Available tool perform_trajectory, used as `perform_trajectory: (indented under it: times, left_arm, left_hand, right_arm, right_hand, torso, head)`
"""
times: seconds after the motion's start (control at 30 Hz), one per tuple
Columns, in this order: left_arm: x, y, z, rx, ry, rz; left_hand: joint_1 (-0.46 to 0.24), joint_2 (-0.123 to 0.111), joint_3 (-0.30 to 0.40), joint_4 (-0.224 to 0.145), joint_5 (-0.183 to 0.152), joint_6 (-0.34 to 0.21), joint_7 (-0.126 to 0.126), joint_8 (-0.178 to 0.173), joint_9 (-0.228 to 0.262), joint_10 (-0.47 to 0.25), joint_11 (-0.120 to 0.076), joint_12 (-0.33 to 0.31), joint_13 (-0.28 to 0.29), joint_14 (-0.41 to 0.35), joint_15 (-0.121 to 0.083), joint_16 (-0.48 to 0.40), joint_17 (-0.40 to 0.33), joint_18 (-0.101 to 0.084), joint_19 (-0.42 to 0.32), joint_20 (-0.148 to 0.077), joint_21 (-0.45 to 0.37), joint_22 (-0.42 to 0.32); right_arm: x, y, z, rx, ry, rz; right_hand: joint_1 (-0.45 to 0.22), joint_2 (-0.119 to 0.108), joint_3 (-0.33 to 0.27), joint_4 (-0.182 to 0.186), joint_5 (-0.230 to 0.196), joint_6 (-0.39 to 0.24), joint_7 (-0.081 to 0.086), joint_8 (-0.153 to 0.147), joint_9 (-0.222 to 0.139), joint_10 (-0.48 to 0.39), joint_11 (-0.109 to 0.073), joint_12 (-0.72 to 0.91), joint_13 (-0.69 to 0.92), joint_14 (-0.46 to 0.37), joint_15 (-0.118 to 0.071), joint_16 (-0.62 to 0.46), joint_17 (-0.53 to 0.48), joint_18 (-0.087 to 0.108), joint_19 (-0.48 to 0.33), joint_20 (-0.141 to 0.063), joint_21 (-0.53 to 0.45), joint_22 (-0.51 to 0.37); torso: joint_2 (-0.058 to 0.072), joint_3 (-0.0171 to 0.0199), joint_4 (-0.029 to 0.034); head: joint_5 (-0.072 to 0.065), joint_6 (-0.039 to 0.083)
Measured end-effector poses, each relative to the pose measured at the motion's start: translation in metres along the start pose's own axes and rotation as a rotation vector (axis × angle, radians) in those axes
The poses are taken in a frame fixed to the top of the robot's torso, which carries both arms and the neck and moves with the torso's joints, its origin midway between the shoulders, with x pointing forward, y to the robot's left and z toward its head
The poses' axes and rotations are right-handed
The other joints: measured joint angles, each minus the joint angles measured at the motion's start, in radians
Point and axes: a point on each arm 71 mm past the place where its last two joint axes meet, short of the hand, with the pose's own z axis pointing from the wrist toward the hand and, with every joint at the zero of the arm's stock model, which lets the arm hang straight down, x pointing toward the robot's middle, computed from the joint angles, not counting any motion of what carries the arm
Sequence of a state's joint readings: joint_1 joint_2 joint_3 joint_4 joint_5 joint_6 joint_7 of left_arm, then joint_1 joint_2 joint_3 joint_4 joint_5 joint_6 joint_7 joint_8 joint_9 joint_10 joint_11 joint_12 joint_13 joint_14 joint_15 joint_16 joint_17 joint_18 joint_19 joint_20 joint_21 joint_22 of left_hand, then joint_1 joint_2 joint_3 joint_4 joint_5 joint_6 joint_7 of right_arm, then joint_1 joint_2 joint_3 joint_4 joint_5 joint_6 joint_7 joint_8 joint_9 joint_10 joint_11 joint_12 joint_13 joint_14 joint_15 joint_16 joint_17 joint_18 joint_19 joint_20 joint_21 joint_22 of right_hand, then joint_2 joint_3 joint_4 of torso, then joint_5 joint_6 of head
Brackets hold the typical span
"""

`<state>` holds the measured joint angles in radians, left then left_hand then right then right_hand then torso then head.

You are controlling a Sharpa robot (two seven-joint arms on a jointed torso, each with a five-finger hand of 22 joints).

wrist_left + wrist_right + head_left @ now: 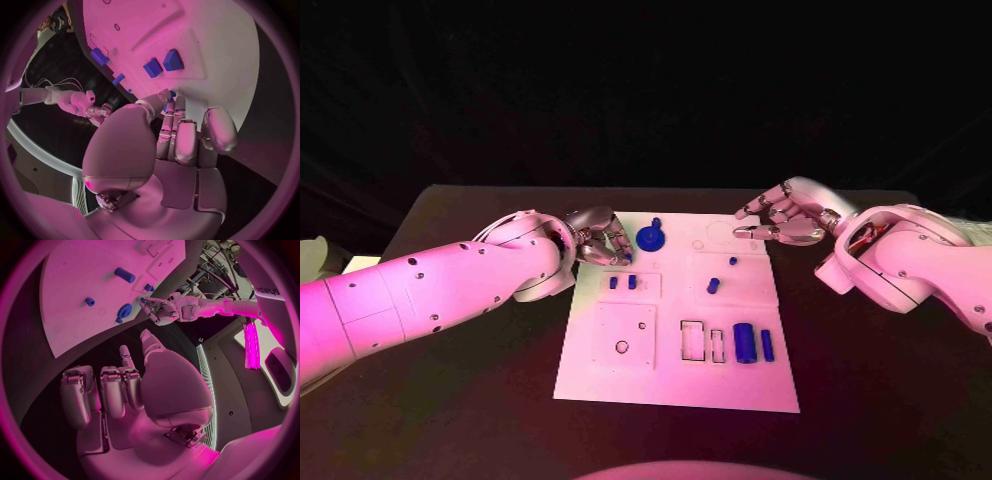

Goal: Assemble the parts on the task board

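Left hand (599,240) pinches small blue part (169,100); seat it squarely on white task board (646,385). Right hand's (788,215) fingers curled, empty.

A black table (459,400) was seen, on which 1 white task board (678,385) was laid flat at the middle, its long side running away from the robot.
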<state>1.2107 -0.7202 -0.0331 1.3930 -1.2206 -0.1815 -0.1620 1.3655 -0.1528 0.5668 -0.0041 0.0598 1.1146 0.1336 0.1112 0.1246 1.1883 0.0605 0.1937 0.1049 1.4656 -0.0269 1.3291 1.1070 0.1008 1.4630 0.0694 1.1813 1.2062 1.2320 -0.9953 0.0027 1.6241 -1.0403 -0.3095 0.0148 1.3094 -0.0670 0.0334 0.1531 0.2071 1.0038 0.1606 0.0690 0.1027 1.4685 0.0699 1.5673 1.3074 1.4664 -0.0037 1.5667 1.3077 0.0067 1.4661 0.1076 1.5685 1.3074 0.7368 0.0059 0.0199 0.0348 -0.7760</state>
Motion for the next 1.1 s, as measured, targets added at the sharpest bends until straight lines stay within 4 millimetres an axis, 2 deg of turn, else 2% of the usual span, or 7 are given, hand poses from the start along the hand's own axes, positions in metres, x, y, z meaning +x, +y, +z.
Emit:
perform_trajectory:
  times: [1.1]
  left_arm:
    - [0.0023, 0.0022, 0.001, -0.014, 0.019, 0.005]
  left_hand:
    - [-0.007, -0.007, 0.0, 0.0, 0.0, 0.004, 0.004, -0.005, -0.002, 0.004, 0.003, -0.008, -0.001, 0.0, 0.0, 0.0, -0.001, 0.0, 0.0, 0.0, 0.004, 0.003]
  right_arm:
    - [0.0004, 0.0002, 0.0006, -0.001, 0.001, 0.0]
  right_hand:
    - [0.0, 0.0, 0.0, 0.0, 0.0, 0.0, 0.0, 0.0, 0.001, 0.0, 0.0, 0.0, 0.0, 0.0, 0.0, 0.0, 0.0, 0.0, 0.0, 0.0, 0.0, 0.001]
  torso:
    - [-0.001, -0.0006, 0.0]
  head:
    - [0.005, -0.001]
